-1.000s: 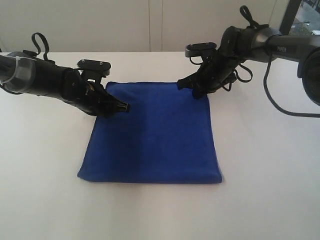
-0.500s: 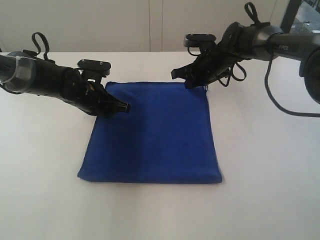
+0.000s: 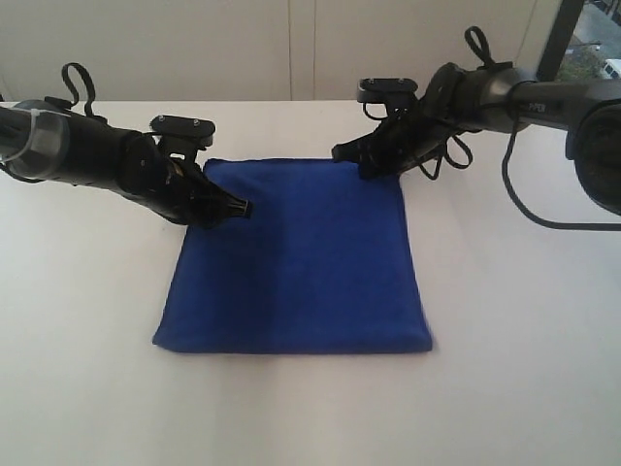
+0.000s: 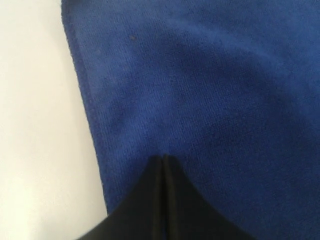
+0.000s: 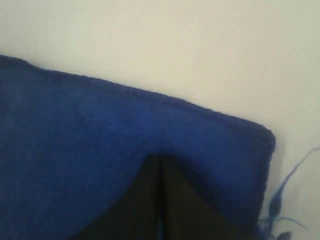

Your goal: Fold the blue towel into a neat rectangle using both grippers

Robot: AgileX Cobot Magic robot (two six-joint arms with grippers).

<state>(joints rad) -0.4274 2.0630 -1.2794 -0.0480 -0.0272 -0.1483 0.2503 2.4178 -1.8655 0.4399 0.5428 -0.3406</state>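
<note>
The blue towel (image 3: 301, 262) lies flat on the white table as a folded, roughly square pad. My left gripper (image 3: 243, 207) is shut, its tip resting on the towel just inside the left edge. In the left wrist view the closed tips (image 4: 164, 159) press on the fuzzy cloth (image 4: 225, 90) with nothing between them. My right gripper (image 3: 342, 152) is shut and sits at the towel's far edge, near the far right corner. The right wrist view shows its tips (image 5: 160, 159) together over the towel (image 5: 90, 130). No white tag shows.
The white table (image 3: 524, 320) spreads bare around the towel. A black cable (image 3: 529, 209) loops off the right arm onto the table. Loose blue threads (image 5: 282, 200) trail from the towel's corner. A pale wall stands behind.
The right gripper rose off the towel's far edge, then came back down to it, slightly further back. The left arm has not moved.
</note>
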